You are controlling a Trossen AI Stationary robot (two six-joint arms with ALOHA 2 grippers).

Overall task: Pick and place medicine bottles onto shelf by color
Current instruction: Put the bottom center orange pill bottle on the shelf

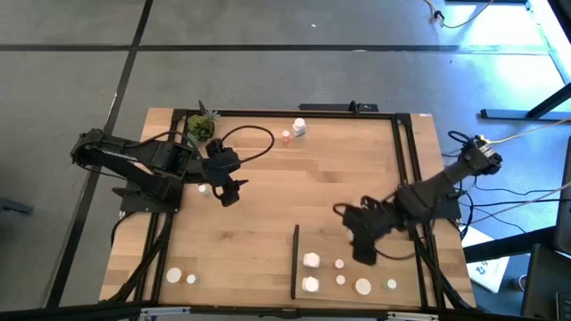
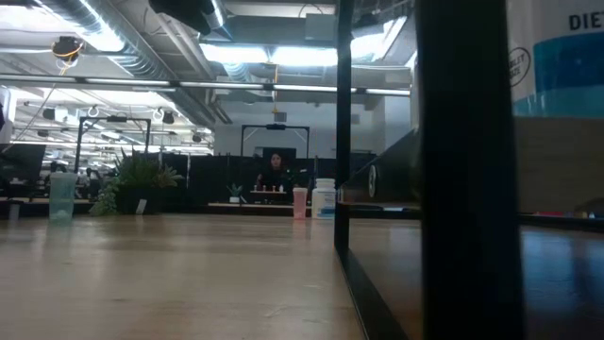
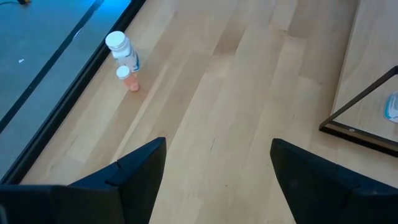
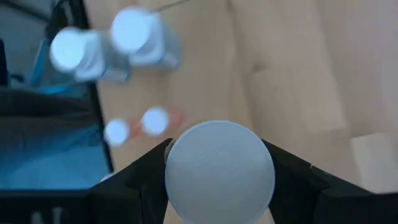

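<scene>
My right gripper (image 1: 363,251) hovers over the light-wood shelf (image 1: 393,259) at the near right, shut on a white medicine bottle (image 4: 217,171). Several bottles stand on the shelf beneath it, large white ones (image 1: 310,260) by the black upright strip (image 1: 294,263) and small pinkish-orange ones (image 1: 339,264) beside them. My left gripper (image 1: 227,189) is open above the table's left half, with nothing between its fingers. A white bottle (image 3: 121,50) and a small pinkish one (image 3: 127,78) stand by the far edge. Two more bottles (image 1: 181,277) stand at the near left corner. My right gripper pinches the white bottle between its two fingers, one on each side of the round top (image 4: 177,158). The fingers come from above, pointing steeply down. The bottle sits upright in the hold; its body and base are hidden under its own top.
A small green potted plant (image 1: 202,127) stands at the far left of the table. A small pale bottle (image 1: 204,189) stands beside my left gripper. Black frame rails (image 1: 406,169) run along the table's edges. Bare wood lies in the table's middle.
</scene>
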